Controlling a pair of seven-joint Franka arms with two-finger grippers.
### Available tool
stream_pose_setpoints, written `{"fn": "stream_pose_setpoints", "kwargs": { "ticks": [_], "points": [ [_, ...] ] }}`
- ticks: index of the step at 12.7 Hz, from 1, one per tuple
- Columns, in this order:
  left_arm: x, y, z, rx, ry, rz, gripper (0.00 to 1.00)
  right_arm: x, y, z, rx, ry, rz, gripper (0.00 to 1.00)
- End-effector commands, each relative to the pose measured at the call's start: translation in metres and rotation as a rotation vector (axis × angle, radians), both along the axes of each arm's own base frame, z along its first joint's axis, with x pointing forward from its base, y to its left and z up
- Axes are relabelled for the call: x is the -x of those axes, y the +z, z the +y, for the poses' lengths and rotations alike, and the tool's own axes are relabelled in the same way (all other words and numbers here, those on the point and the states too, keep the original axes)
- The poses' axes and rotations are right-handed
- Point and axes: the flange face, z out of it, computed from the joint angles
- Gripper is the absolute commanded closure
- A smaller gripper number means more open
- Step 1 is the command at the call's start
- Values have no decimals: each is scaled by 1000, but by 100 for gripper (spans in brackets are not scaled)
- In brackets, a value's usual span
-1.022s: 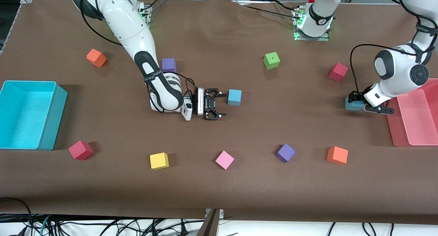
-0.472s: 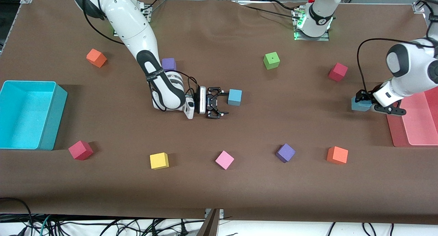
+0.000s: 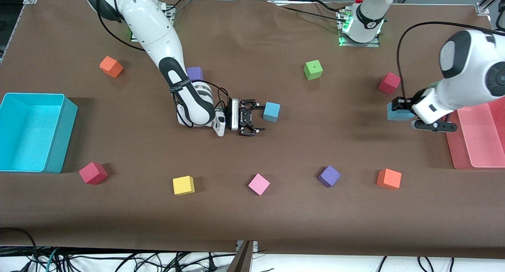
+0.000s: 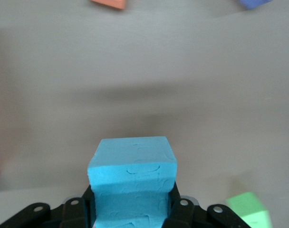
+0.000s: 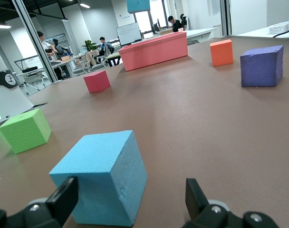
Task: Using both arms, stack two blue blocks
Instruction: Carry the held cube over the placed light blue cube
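Here the left gripper (image 3: pixel 398 109) is clamped on one blue block (image 3: pixel 394 111), its fingers (image 4: pixel 180 213) pressed against two facing sides of the cube, which juts out past the fingertips. The gripper hangs in the air with the block over bare brown table (image 3: pixel 252 209), just beside the pink bin (image 3: pixel 479 136) at the left arm's end. The right gripper (image 3: pixel 257 117) sits low at the middle of the table with its jaws spread wide and nothing between them. The second blue block (image 3: pixel 271 111) rests on the cloth right at its fingertips, close by one finger and set off to the side of the gap, as the right wrist view also shows (image 5: pixel 104 178).
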Motion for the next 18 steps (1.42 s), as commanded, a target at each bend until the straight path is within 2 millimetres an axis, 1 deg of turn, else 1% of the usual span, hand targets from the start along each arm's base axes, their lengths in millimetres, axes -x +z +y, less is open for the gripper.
{"fn": "stream_pose_setpoints", "kwargs": {
  "ticks": [1,2,4,5,9,10,11,14,17,18],
  "points": [
    [6,10,-62,-1,104,16,74,2,-3,1,-11,-12,-5,0],
    [10,10,-88,-14,144,16,74,1,-3,0,-12,-13,-6,0],
    [16,9,-125,0,213,19,74,2,-4,0,-10,-13,-4,0],
    [21,8,-146,8,219,11,74,2,-3,1,-11,-13,-5,0],
    [28,-2,-226,84,358,-36,74,2,-4,0,-11,-14,-4,0],
    [32,-8,-243,96,384,-40,74,2,-4,0,-11,-14,-3,0],
    [35,-11,-259,103,408,-47,74,2,-4,0,-9,-14,-4,0],
    [47,-17,-285,104,453,-47,74,3,-6,0,-7,-14,-1,0],
    [64,-36,-324,126,478,-63,73,3,-6,0,-7,-14,-1,0],
    [68,-46,-331,113,486,-71,73,3,-6,0,-8,-15,-1,0]
  ]
}}
